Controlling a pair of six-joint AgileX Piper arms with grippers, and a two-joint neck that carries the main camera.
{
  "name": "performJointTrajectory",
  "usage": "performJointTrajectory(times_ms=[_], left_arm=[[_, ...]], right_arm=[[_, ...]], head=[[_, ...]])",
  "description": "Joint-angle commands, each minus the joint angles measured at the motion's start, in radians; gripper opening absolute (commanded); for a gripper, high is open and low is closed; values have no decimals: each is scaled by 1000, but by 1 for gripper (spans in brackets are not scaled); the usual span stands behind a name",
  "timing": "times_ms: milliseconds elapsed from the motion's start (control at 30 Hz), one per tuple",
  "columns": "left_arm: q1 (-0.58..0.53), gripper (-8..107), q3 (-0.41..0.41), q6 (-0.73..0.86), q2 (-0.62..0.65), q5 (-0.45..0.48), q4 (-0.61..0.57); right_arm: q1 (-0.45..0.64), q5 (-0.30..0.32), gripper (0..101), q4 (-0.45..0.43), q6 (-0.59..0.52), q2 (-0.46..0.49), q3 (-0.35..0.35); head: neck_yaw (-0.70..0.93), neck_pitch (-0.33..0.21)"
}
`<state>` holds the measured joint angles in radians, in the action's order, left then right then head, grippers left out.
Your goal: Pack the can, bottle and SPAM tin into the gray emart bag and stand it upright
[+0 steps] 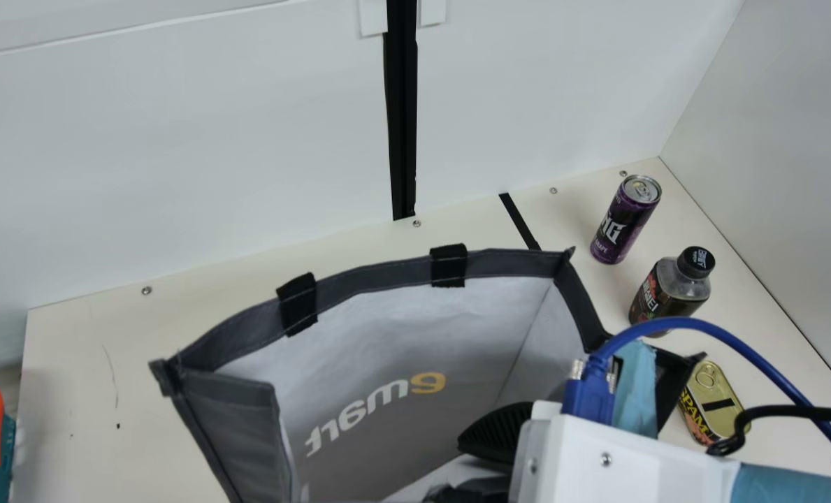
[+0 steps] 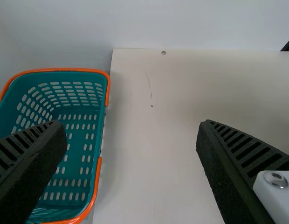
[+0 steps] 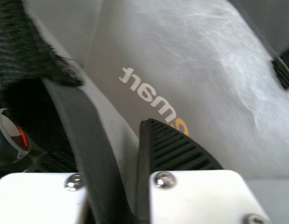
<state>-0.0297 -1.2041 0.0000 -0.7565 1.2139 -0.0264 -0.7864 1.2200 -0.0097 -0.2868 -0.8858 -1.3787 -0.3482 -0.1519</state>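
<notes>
Gray bag [image 1: 233,405] stands open on the cream table [image 1: 73,377], its inner wall showing backwards lettering; the right gripper [image 1: 485,447] dips in, and whether it's clenched I can't tell. To the bag's right are the purple can [image 1: 621,223] with white print, the labelled bottle [image 1: 667,297] and the SPAM tin [image 1: 719,405]. White walls [image 1: 177,154] rise behind. The left gripper [image 2: 130,126] is spread wide, near a teal basket [image 2: 81,163].
</notes>
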Motion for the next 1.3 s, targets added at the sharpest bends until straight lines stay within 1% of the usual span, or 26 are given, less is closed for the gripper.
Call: performJointTrajectory(times_ms=[0,300,533,567,833,1267], left_arm=[[0,90,0,0,0,0,0],[0,90,0,0,0,0,0],[0,90,0,0,0,0,0],[0,90,0,0,0,0,0],[0,90,0,0,0,0,0],[0,90,0,0,0,0,0]], right_arm=[[0,0,40,-1,3,4,2],[11,0,70,-12,3,25,6],[42,0,94,-3,-13,41,-1],[47,0,95,2,-15,43,-4],[64,0,95,30,4,61,-39],[97,0,95,66,66,85,-134]], head=[[-1,-23],[-1,-23],[-1,-23],[-1,-23],[-1,-23],[-1,-23]])
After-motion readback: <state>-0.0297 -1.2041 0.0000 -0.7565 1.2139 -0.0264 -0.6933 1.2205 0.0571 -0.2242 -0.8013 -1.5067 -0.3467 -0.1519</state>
